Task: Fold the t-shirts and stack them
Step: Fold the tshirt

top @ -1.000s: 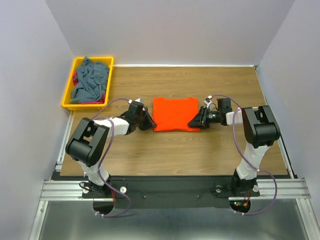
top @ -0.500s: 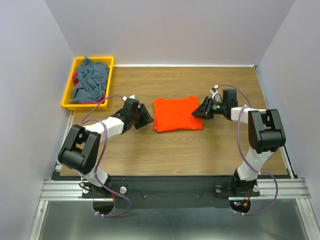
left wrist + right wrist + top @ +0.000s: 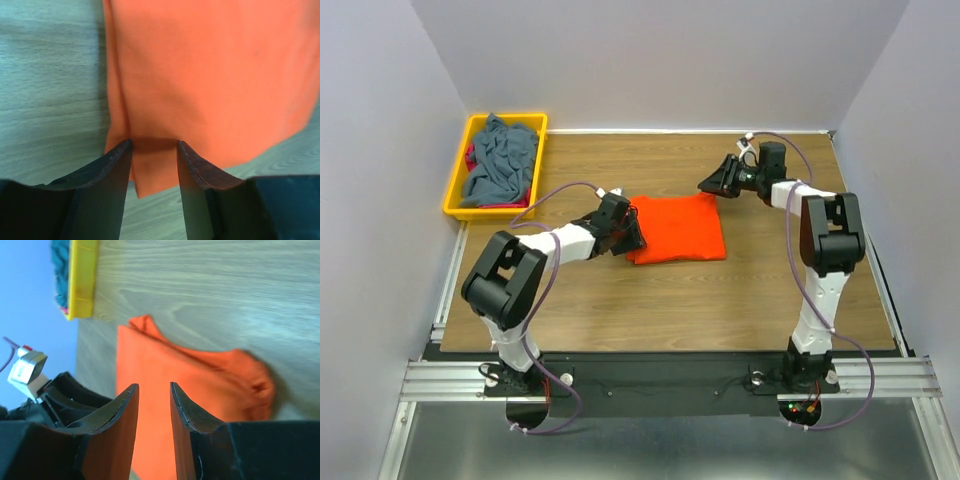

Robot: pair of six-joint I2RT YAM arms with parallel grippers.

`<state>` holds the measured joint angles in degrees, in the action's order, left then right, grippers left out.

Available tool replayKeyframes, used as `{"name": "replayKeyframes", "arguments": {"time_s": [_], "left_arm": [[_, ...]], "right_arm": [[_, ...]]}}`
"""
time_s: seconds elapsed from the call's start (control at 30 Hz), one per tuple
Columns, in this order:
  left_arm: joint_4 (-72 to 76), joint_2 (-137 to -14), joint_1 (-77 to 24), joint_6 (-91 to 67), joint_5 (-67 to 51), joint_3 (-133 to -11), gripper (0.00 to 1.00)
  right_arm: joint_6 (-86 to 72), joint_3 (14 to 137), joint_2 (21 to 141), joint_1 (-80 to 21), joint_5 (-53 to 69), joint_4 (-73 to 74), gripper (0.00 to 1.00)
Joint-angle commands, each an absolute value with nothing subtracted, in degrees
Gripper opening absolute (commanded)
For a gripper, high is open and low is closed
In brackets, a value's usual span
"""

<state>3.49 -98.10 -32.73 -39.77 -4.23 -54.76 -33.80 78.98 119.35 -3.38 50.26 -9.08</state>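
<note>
Standing parted with nothing pinched between them, the left gripper's [image 3: 154, 145] fingers are straddling the near-left corner of the folded orange t-shirt [image 3: 210, 75]. The right gripper [image 3: 152, 386] is hovering released, fingers slightly apart and gripping nothing, just beyond the shirt's far right corner. The shirt is lying flat in the middle of the table [image 3: 670, 300]. A grey-blue t-shirt [image 3: 502, 160] is sitting crumpled in the yellow bin [image 3: 455, 190] at the far left, with red cloth [image 3: 470, 157] peeking out beside it.

Orange t-shirt [image 3: 677, 227]: I see it folded to a rough rectangle, flat on the middle of the table [image 3: 720, 300], one corner bunched.
Grey-blue t-shirt [image 3: 502, 158]: crumpled in the yellow bin [image 3: 485, 211], far left.
Red cloth [image 3: 471, 158]: only a strip shows beneath.
</note>
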Motion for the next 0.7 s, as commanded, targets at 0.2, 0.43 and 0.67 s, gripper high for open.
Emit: {"name": "replayKeyframes", "arguments": {"time_s": [0.2,0.43,0.67], "left_arm": [[-4.04,-105.29,-31.03,-38.41,1.21,-61.17,0.41],[-7.29,-102.23,-29.53,-34.12,3.6,-63.01,0.51],[-10.89,-98.0,-40.85,-18.84,13.88,-72.59,0.74]], "right_arm": [[-32.61,80.07,127.71,-0.18,45.53,-9.75,0.37],[-31.47,78.31,118.42,2.11,43.61,-6.43,0.47],[-27.34,71.83,104.25,2.2,26.76,11.04,0.69]]}}
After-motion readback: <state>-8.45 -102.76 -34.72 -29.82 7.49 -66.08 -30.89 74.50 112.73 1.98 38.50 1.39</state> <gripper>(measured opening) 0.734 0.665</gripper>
